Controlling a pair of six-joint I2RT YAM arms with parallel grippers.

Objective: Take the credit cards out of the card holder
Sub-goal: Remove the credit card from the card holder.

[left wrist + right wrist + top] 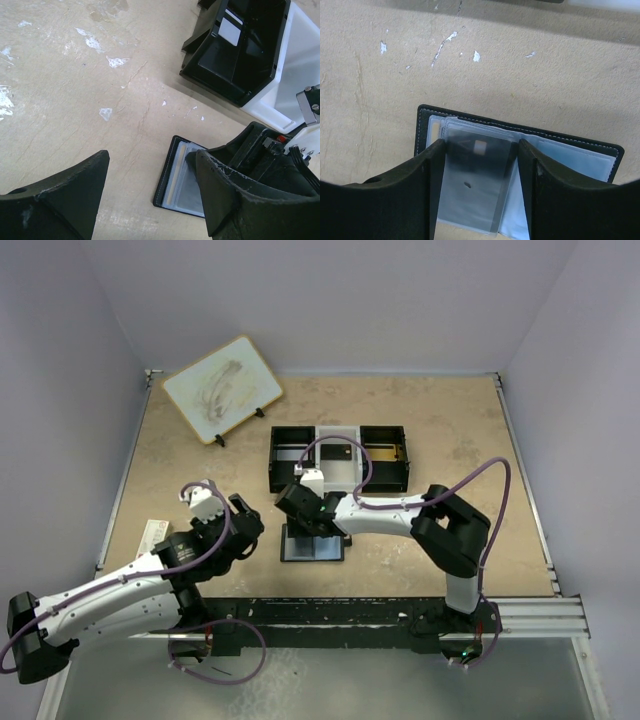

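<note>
From above, the black card holder [312, 546] lies open on the bench [450, 440], right under the right pincer [303, 508]. Left camera: the left pincer [150, 160] is wide open and empty (the holder sits by one finger). Right camera: the right pincer's fingers stand on either side of a dark card [477, 170] in a clear sleeve. I cannot tell if they squeeze it.

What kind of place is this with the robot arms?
Probably a robot lab test booth: two white-and-black robot arms mounted on a silver metal rail, and a beige stone-look tabletop boxed in by plain pale walls.
</note>
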